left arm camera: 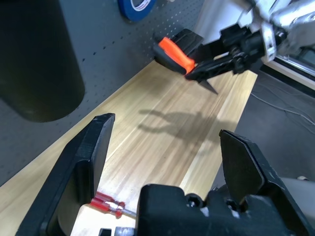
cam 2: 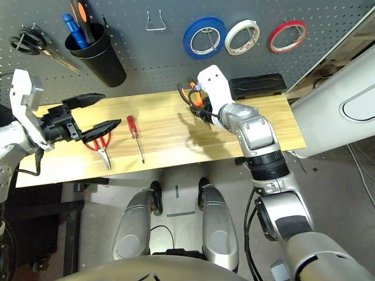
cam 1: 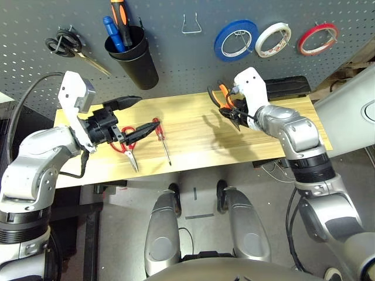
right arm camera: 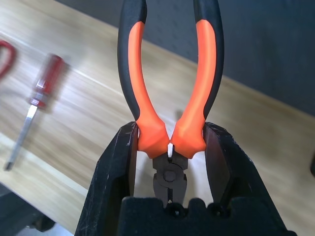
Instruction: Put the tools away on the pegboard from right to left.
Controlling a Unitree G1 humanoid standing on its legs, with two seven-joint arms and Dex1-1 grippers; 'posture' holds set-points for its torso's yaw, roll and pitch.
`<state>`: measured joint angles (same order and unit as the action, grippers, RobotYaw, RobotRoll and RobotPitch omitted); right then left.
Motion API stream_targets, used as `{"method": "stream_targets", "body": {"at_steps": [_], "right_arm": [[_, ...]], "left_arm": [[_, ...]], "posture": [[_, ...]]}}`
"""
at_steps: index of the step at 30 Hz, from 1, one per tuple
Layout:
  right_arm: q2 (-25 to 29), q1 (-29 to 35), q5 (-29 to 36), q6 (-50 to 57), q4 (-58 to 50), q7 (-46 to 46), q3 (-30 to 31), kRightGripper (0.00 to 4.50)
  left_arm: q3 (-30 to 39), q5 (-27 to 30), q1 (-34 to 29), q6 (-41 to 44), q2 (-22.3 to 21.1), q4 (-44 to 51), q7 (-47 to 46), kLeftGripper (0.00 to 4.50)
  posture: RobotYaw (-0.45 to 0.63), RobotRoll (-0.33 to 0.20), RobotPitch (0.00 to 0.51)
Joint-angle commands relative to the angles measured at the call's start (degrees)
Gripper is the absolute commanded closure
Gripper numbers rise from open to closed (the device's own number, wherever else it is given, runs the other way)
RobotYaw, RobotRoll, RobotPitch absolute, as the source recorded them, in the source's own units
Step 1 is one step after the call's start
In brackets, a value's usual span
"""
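My right gripper [right arm camera: 170,132] is shut on the orange-handled pliers [cam 1: 223,97] near their hinge. It holds them above the right part of the wooden table [cam 1: 193,126], close to the pegboard [cam 1: 176,55]. The pliers' handles [right arm camera: 204,59] point away from the wrist. The thin red tape ring [cam 1: 317,38] hangs at the pegboard's far right. A red-handled screwdriver [cam 1: 162,139] lies left of the table's middle. Red-handled scissors [cam 2: 99,143] lie just left of it, partly under my left gripper [cam 1: 142,115], which hovers open with nothing in it.
On the pegboard hang a white tape roll [cam 1: 273,39], a blue tape roll [cam 1: 235,40], an empty wire hook [cam 1: 191,24] and black-handled scissors [cam 1: 65,44]. A black cup [cam 1: 135,58] holds screwdrivers. A black box [cam 1: 288,85] sits behind the right gripper.
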<state>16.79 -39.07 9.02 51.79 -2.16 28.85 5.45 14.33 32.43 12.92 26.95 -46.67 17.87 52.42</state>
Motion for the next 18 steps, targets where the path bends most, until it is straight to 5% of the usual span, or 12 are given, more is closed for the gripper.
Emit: {"method": "stream_targets", "body": {"at_steps": [1,18], "right_arm": [[0.7,-2.4,3.1,-1.0,-3.9,1.4,-2.8,2.41],[-1.2,-9.6,15.0,-7.5,-4.1,2.8,-10.5,2.41]], "left_arm": [[2.2,-1.0,-0.2,-2.3,-1.5,-2.9,1.2,0.0],[8.8,5.8,7.6,0.5,-2.5,-5.3,-0.2,0.0]], "posture": [[0.02,0.0,0.217],[0.03,0.0,0.211]]}}
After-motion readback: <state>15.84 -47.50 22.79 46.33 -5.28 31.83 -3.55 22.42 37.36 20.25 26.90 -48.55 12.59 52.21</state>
